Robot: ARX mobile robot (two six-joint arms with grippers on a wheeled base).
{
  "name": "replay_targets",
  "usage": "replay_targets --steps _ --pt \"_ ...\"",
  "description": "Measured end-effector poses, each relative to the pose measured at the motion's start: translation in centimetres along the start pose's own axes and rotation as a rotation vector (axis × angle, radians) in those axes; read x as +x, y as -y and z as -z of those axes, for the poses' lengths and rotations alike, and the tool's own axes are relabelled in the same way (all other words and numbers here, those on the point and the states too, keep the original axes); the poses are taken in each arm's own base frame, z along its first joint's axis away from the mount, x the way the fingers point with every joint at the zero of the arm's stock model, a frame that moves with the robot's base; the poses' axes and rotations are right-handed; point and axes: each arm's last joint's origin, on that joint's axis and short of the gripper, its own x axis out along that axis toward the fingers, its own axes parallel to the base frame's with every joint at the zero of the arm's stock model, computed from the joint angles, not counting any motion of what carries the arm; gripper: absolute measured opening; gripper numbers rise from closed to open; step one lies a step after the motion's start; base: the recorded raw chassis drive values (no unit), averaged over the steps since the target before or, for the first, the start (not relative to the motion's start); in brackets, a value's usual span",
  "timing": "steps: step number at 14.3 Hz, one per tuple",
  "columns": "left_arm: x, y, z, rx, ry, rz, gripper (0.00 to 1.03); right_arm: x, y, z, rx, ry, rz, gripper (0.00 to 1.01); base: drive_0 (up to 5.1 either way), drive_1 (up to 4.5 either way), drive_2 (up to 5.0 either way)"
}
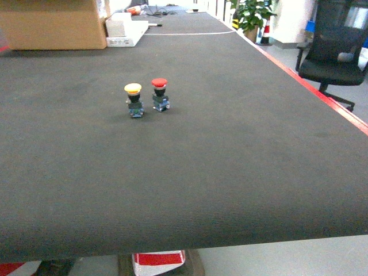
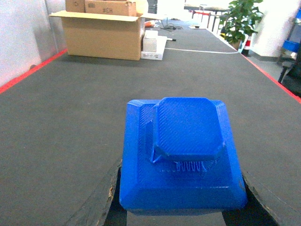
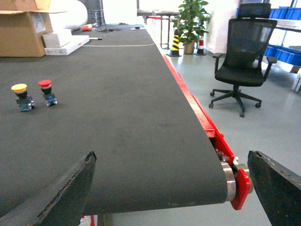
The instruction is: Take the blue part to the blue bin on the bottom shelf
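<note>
The left gripper [image 2: 181,207] was pinching the blue part [image 2: 181,155], its two dark fingers [image 2: 96,202] pressed against the part's lower left and right sides. The part was a chunky blue block with sloped edges and a raised eight-sided cap on top, held above the dark grey belt [image 2: 70,117] and filling the lower middle of the left wrist view. The right gripper [image 3: 169,188] was spread wide, with one finger [image 3: 61,193] at the lower left and the other at the lower right of its own view, holding and touching nothing; it hung over the belt's right edge, where a red strip [image 3: 197,113] ran along the side. Farther along the belt stood two push buttons close together, a yellow button [image 1: 134,99] on the left and a red button [image 1: 160,94] on the right. An open cardboard box [image 2: 101,30] sat at the far end of the belt; its contents could not be made out. A white box [image 2: 154,44] lay just beside it. A black office chair [image 3: 244,56] stood on the floor to the right.
</note>
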Motion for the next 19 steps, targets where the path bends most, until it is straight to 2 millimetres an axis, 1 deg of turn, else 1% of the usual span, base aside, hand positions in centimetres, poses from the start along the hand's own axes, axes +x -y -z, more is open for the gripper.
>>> replay_targets --steps 19 --pt "-0.01 0.0 0.0 0.0 0.0 0.0 0.44 0.0 0.0 0.0 0.0 0.0 0.0 0.98 -1.6 -1.58 -1.6"
